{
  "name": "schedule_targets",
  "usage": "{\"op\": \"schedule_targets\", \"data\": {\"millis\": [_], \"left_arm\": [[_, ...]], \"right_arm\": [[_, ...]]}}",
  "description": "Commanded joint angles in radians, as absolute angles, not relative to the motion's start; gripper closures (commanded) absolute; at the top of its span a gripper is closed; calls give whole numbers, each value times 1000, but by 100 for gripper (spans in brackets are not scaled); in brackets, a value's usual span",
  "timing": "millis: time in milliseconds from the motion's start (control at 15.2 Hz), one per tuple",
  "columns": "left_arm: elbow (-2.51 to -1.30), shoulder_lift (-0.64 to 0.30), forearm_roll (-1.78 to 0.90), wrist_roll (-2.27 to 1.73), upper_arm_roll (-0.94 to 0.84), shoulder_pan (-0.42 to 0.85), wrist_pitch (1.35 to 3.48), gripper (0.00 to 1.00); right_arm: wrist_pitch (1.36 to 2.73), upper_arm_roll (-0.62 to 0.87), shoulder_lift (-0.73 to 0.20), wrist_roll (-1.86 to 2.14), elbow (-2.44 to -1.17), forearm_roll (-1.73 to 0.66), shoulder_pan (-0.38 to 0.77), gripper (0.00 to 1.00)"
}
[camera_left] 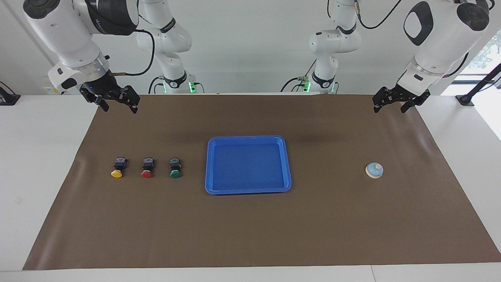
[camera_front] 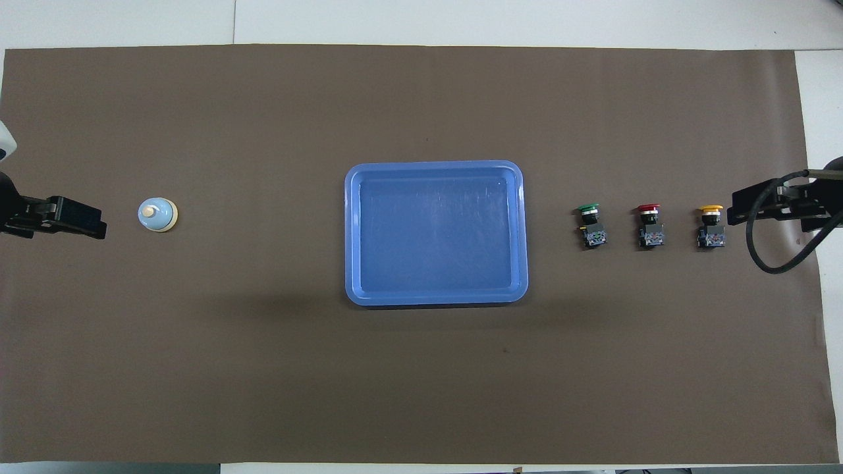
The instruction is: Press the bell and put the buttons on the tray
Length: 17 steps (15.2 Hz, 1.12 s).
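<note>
Seen in the facing view, swept left to right. Upper left: right gripper [camera_left: 116, 102] raised over the brown mat [camera_left: 250, 235] near its corner, fingers apart, holding nothing, waiting. Lower, at left of centre: a row of three buttons lying on the mat, caps toward the bottom of the frame — yellow button [camera_left: 118, 167], red button [camera_left: 147, 168], green button [camera_left: 175, 168] — evenly spaced, none touching. Centre: blue tray [camera_left: 248, 190], flat on the mat, nothing in it, just beside the green button. Right of centre: bell [camera_left: 374, 170], upright, well apart from the tray. Upper right: left gripper [camera_left: 395, 102] raised over the mat's other corner, fingers apart, likewise empty. White tabletop [camera_left: 39, 156] showing at both edges. Nothing of the task yet done, judging by the layout. Buttons probably light, rigid plastic; blocky black bodies likely the surest place to pinch, across the flat sides, rather than the round caps, which look smooth and apt to slip. Bell likely light with a hard dome; best pressed straight down on the cream knob, off-centre pushing perhaps sliding it.
</note>
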<state>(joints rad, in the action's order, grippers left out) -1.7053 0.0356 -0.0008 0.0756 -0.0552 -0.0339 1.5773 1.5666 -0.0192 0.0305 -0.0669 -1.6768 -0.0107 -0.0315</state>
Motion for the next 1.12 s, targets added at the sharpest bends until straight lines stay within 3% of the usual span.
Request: {"op": "schedule_targets", "data": {"millis": [0,592,657,723,920,1052], "left_arm": [[-1715,51,6,71,-55,-37,1571,0],[-1750,71,8,61,-54,-38,1598,0],[-1770,72,8,57,-54,-38,1649,10],[-1791,78,9,54,-52,-40,1675,42],[-1842,77,15,-4,-52,-41,1713,100],[-1897,81,15,-6,-55,-80,1796,100]], "right_arm": [[1549,-12,29,-66,-1664,-2,-38,0],[1549,-12,29,-66,-1664,-2,-38,0],[1549,-12,29,-66,-1664,-2,-38,0],[1549,-12,29,-66,-1664,-2,-38,0],[1549,-12,29,-66,-1664,-2,-38,0],[1549,-12,29,-66,-1664,-2,-38,0]]}}
